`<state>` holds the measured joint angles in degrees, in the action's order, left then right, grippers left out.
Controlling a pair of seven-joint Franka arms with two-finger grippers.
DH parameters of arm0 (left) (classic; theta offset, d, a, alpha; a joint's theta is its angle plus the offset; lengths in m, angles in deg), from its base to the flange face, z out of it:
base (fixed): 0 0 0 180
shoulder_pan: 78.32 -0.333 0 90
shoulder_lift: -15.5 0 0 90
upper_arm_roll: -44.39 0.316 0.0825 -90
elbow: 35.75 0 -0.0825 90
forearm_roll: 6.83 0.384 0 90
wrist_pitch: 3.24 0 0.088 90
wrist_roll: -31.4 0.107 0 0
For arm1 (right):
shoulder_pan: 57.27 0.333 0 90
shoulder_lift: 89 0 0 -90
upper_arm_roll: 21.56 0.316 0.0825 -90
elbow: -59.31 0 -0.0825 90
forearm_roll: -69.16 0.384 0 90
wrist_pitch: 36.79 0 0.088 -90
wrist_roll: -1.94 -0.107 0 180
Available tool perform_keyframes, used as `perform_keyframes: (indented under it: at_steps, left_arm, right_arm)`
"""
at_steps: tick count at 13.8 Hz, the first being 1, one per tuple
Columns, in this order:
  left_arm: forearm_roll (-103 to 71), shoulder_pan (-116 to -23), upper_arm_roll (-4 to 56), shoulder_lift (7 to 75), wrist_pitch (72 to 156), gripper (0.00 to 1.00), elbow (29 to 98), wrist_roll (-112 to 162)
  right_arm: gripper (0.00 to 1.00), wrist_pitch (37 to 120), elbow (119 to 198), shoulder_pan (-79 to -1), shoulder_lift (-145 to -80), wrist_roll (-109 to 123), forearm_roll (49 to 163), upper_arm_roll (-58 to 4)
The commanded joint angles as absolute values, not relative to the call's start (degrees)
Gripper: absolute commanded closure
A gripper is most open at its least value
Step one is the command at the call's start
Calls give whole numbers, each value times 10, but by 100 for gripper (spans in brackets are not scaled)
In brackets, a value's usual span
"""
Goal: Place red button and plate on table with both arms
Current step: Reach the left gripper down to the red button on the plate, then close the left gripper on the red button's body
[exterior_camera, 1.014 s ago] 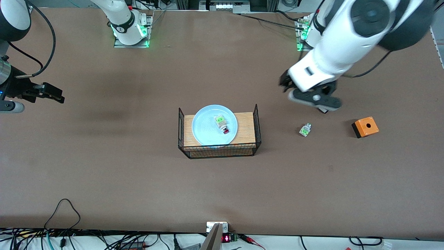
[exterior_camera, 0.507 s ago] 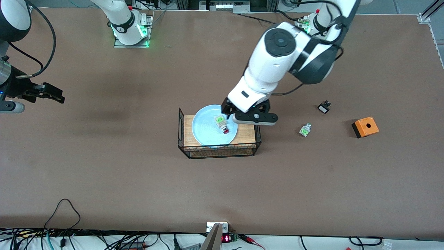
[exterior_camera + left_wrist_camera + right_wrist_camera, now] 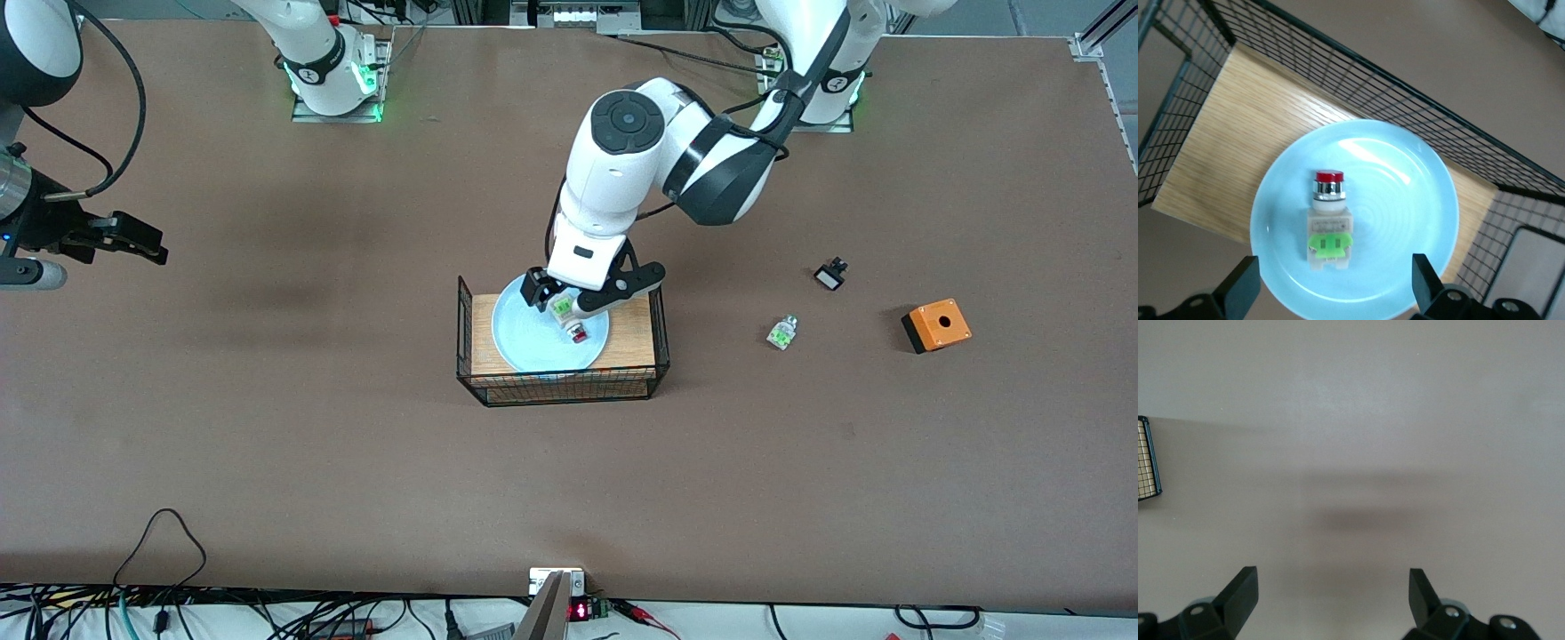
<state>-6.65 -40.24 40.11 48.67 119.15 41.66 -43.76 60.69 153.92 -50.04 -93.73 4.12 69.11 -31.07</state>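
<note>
Nothing was in either pincer: the tiny red-capped button (image 3: pixel 1328 223) lay on the round pale blue plate (image 3: pixel 1418 200) under the left pincer (image 3: pixel 1331 287), spread wide and empty, while the right pincer (image 3: pixel 1331 600) waited, equally agape

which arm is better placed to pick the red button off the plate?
Left. Its end effector hangs open directly over the red button on the plate in the wire tray. The right end effector waits open over bare table at the right arm's end.
</note>
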Motion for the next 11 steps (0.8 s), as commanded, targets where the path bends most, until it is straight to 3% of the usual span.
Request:
perform_keyframes:
  at_steps: [1, 5, 6, 8, 9, 11]
  left_arm:
    - [-21, -371, 411, 521, 1182, 0, 395, -507]
    - [17, -363, 413, 552, 1188, 0, 393, -511]
    - [18, -363, 413, 555, 1188, 5, 393, -510]
    - [27, -364, 413, 554, 1188, 37, 393, -506]
    - [28, -364, 413, 554, 1188, 43, 393, -505]
    - [27, -364, 412, 552, 1188, 43, 392, -506]
  right_arm:
    - [0, 611, 1541, -497, -937, 33, 692, -310]
    - [0, 610, 1541, -497, -937, 33, 698, -310]
    - [0, 610, 1542, -497, -938, 33, 698, -310]
    - [0, 610, 1542, -497, -938, 33, 698, -310]
    - [0, 609, 1542, -497, -938, 33, 698, -310]
    - [0, 609, 1542, -497, -940, 33, 698, -310]
